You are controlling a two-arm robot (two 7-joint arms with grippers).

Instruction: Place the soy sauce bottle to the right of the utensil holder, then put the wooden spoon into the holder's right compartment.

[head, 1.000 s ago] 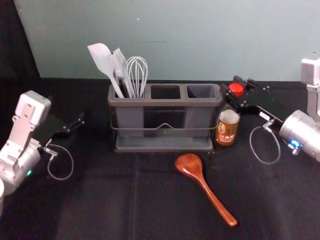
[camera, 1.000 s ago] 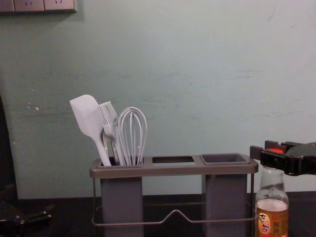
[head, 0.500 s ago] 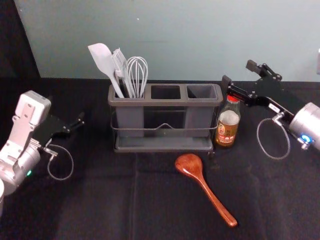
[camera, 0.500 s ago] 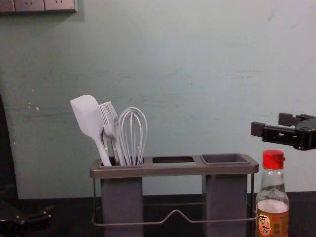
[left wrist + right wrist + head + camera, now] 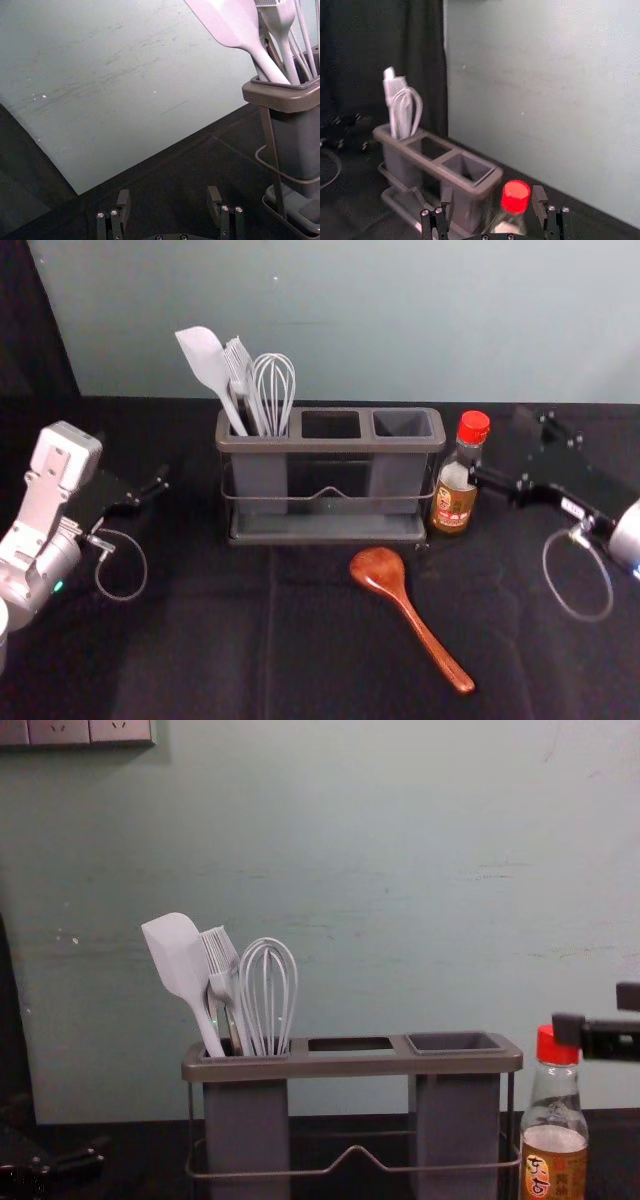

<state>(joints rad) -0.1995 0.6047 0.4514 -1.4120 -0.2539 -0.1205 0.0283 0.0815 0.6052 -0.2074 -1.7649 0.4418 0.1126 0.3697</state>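
wall (image 5: 400, 320): grey-green, scuffed; cloth (image 5: 200, 640): black, creased; curtain (image 5: 365, 45): dark, left; sockets (image 5: 75, 730): upper left

High downward head view, low, level, closer chest view, utensil holder (image 5: 330, 445) in both.

Pale spatula (image 5: 203, 355), brush (image 5: 238, 362) and whisk (image 5: 274, 375) bunched together, grey-green wall (image 5: 380, 320) marked by scuffs, sockets (image 5: 60, 731) mounted high at left, black cloth (image 5: 180, 660) spread below, dark curtain (image 5: 380, 35) hung.
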